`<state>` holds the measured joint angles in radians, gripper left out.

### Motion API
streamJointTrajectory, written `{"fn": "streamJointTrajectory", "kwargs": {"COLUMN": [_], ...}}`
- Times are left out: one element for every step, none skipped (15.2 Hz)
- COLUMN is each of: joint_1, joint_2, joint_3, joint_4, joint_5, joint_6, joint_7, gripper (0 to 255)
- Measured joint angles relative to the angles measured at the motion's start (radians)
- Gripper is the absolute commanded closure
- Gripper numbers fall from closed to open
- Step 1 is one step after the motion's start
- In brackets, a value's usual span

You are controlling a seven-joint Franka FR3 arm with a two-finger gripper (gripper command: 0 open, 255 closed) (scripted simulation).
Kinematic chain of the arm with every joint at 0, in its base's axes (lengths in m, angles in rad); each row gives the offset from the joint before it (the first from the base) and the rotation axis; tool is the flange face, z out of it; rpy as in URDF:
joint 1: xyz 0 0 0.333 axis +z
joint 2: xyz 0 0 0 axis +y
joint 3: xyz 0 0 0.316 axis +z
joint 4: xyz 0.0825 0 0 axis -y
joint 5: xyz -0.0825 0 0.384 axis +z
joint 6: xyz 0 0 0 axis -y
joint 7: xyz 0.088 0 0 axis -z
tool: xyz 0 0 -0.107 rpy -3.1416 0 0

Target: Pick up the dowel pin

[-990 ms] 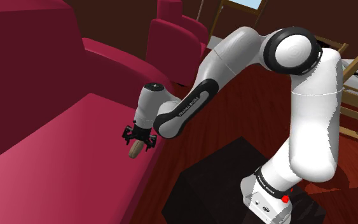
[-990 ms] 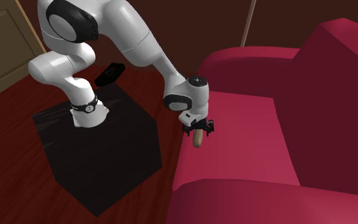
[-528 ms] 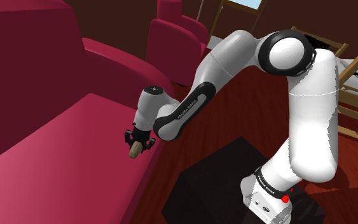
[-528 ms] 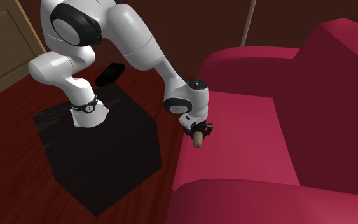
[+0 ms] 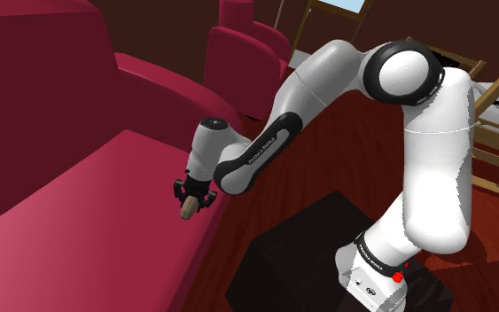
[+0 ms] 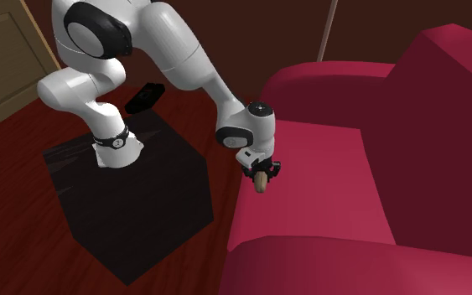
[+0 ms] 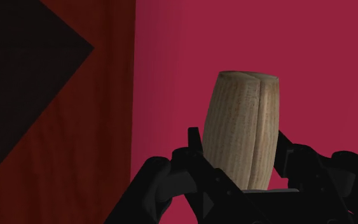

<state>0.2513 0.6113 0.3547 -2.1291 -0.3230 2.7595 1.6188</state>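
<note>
The dowel pin (image 7: 242, 130) is a short, pale tan wooden peg with a ribbed side. My black gripper (image 7: 240, 159) is shut on it, the fingers clasping its near end. In the shoulder view the gripper (image 5: 191, 195) points down over the red sofa seat (image 5: 88, 222) near its front edge, with the pin (image 5: 187, 210) sticking out below the fingers. The second exterior view has the gripper (image 6: 261, 172) and pin (image 6: 261, 183) at the seat's near left corner; whether the pin still touches the cushion I cannot tell.
The red sofa's backrest (image 6: 452, 134) and armrest (image 5: 163, 80) rise beyond the seat. The black stand (image 6: 133, 197) sits on a dark red wooden floor (image 7: 88, 159) beside the sofa. Wooden chairs (image 5: 495, 106) stand behind the arm.
The fingers, apart around the pin a second ago, have come together on it. The arm has barely moved since then.
</note>
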Motion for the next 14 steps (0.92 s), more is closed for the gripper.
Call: {"fn": "streamJointTrajectory", "kwargs": {"joint_1": [-0.006, -0.011, -0.015, -0.022, -0.029, -0.034, -0.040, -0.047, -0.053, -0.057, -0.062, -0.068, -0.073, -0.079], "joint_2": [-0.012, -0.021, -0.031, -0.044, -0.056, -0.066, -0.078, -0.091, -0.104, -0.115, -0.127, -0.137, -0.149, -0.159], "joint_3": [0.007, 0.013, 0.018, 0.026, 0.034, 0.041, 0.048, 0.056, 0.064, 0.071, 0.078, 0.084, 0.091, 0.096], "joint_4": [-0.003, -0.006, -0.009, -0.015, -0.015, -0.015, -0.020, -0.023, -0.027, -0.027, -0.030, -0.031, -0.034, -0.038], "joint_5": [0.006, 0.010, 0.015, 0.021, 0.028, 0.034, 0.040, 0.048, 0.055, 0.062, 0.069, 0.076, 0.083, 0.089], "joint_6": [-0.009, -0.016, -0.023, -0.030, -0.042, -0.052, -0.060, -0.070, -0.079, -0.090, -0.098, -0.107, -0.116, -0.121], "joint_7": [-0.004, -0.007, -0.009, -0.014, -0.019, -0.023, -0.027, -0.033, -0.037, -0.040, -0.044, -0.049, -0.053, -0.057], "gripper": [255, 255, 255, 255, 255, 255, 255, 255, 255, 255, 255, 255, 255, 255]}}
